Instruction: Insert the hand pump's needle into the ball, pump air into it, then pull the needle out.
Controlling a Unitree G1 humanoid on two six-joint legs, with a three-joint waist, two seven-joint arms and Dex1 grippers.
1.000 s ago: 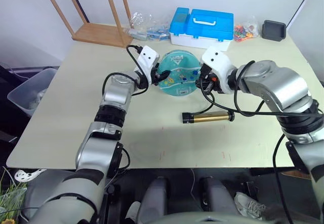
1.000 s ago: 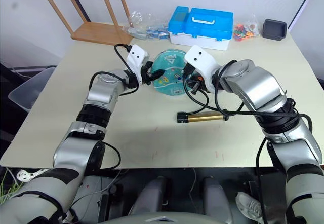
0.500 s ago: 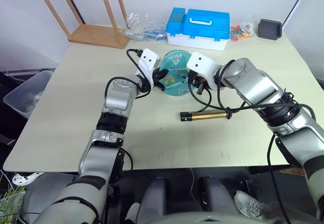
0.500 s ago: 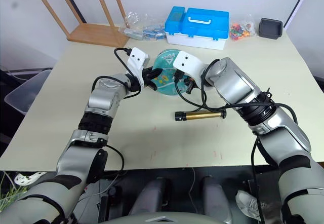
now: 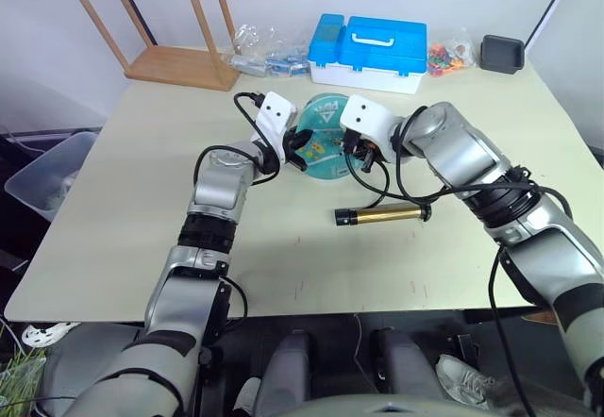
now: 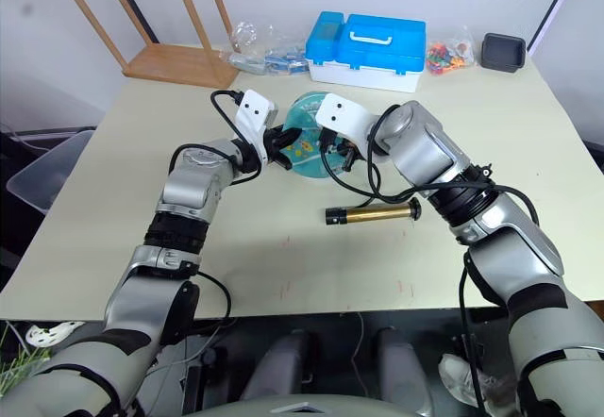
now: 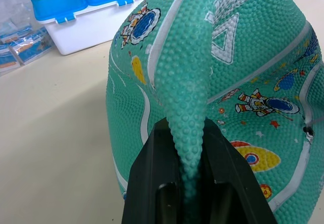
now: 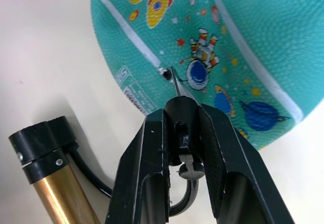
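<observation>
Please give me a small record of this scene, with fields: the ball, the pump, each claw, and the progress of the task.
ball: deflated teal ball on the table
pump: hand pump lying near the ball
left claw: shut on a pinched fold of the ball
right claw: shut on the needle, tip near the valve hole
progress: needle not yet inserted

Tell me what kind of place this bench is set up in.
Probably a lab or workshop room, not a home: a plain table against a bare wall, with a blue plastic case, bagged small parts and an overturned wooden stool along its far edge.
</observation>
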